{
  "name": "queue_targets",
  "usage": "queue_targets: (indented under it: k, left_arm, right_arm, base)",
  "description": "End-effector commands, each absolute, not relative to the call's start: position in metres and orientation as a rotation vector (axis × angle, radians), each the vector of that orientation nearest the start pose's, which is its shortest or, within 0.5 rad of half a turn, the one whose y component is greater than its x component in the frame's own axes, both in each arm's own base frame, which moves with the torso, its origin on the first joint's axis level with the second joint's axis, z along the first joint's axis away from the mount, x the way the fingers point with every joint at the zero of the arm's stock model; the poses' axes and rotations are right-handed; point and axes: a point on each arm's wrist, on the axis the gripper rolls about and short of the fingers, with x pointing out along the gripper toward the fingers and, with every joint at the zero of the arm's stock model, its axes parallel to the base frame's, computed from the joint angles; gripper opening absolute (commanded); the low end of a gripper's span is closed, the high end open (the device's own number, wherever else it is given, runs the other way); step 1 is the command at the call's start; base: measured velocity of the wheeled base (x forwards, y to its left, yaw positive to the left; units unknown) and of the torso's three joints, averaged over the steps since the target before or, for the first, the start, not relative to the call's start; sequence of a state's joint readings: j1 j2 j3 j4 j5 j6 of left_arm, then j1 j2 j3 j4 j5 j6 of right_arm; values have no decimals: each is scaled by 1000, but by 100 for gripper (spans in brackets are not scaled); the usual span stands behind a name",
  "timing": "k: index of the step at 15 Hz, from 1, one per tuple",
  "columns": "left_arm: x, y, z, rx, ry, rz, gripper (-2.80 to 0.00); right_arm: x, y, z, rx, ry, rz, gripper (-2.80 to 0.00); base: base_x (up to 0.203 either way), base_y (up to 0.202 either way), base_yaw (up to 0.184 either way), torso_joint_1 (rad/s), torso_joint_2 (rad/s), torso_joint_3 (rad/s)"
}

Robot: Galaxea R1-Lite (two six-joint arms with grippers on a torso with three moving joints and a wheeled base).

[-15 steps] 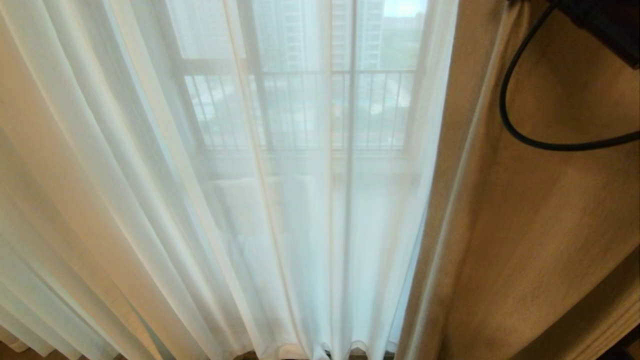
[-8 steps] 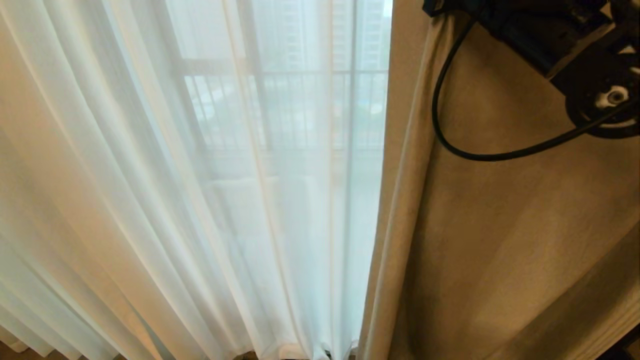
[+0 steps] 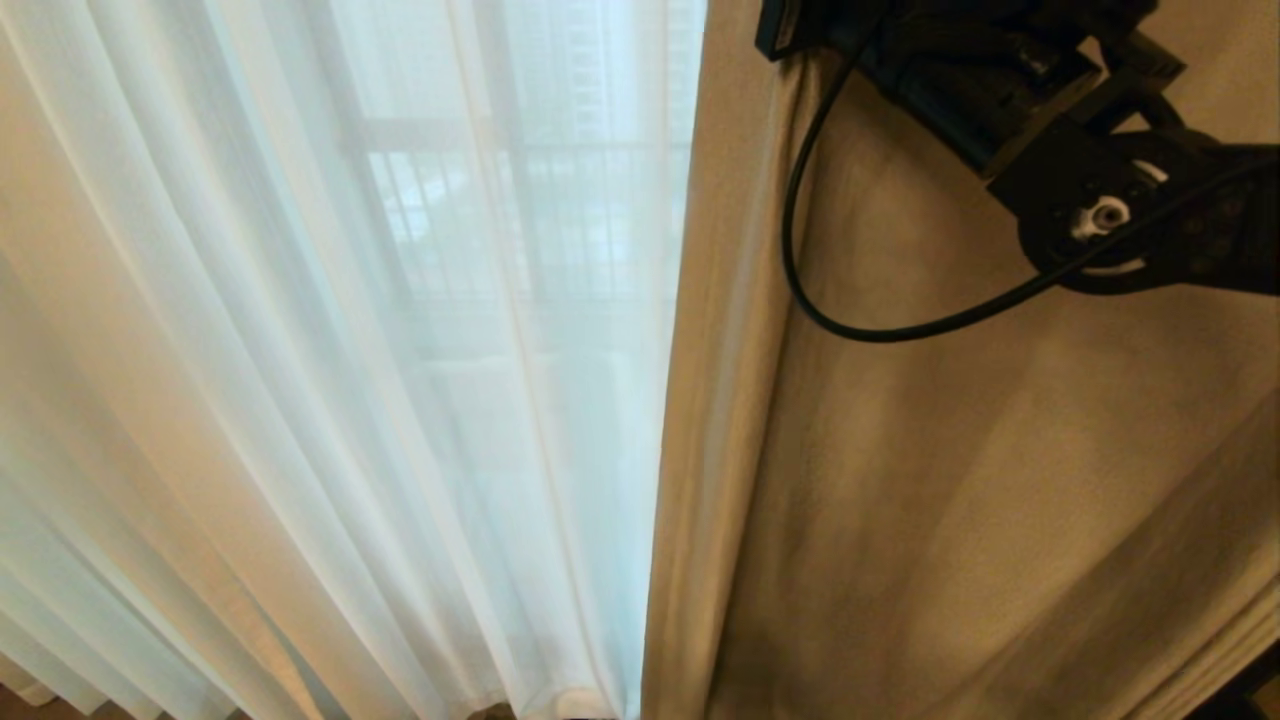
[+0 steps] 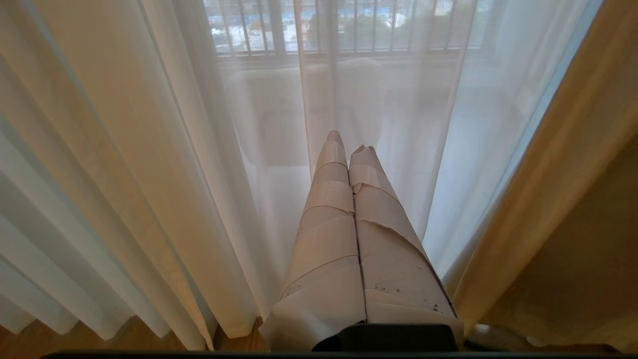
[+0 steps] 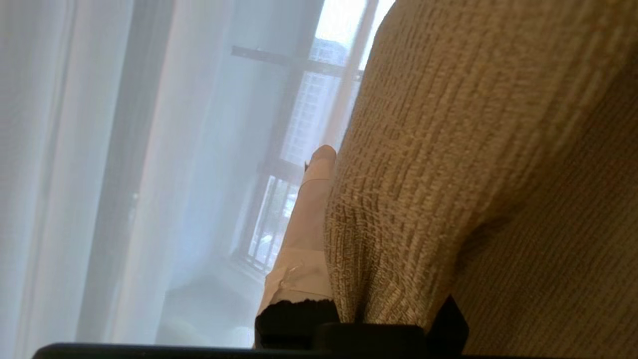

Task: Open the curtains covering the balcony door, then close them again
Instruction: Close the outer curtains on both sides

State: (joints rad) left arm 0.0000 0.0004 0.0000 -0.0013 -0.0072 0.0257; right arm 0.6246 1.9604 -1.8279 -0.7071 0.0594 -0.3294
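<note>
Nearest you, the left gripper (image 4: 351, 147) hangs parked low, jaws pressed together and empty, pointing at the sheer curtain (image 3: 380, 400). At two o'clock in the head view, your right gripper (image 5: 329, 164) pinches a fold of the beige drape (image 3: 950, 480), whose vertical edge must travel toward nine o'clock. Beyond, the balcony door (image 5: 294, 124) shows dimly through the sheers.

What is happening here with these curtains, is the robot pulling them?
Yes. The right tool is shut on the beige curtain, near its leading edge, high up on the right. That curtain covers the right half of the head view; the white sheer hangs over the rest. The left tool is shut, empty, pointing at the sheer.
</note>
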Motion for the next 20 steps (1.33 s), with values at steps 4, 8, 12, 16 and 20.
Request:
queue_targets:
  k: [4, 8, 12, 16, 20]
  left_arm:
    - [-23, 0, 76, 26, -2, -7, -280]
    - [-23, 0, 76, 26, -2, -8, -280]
    - [-23, 0, 76, 26, -2, -8, -280]
    - [-23, 0, 76, 26, -2, -9, -280]
    - [-23, 0, 76, 26, -2, -8, -280]
  right_arm:
    - [317, 248, 374, -154, -653, 599, -280]
    - [316, 246, 377, -154, -657, 598, -280]
    - [308, 234, 388, -155, -664, 584, -280]
    - [301, 209, 395, -169, -655, 545, -280]
    - [291, 180, 402, -185, -646, 500, 0]
  base:
    - [0, 0, 0, 0, 0, 0]
    - [0, 0, 0, 0, 0, 0]
    - [0, 0, 0, 0, 0, 0]
    - [0, 0, 0, 0, 0, 0]
    - [0, 0, 0, 0, 0, 0]
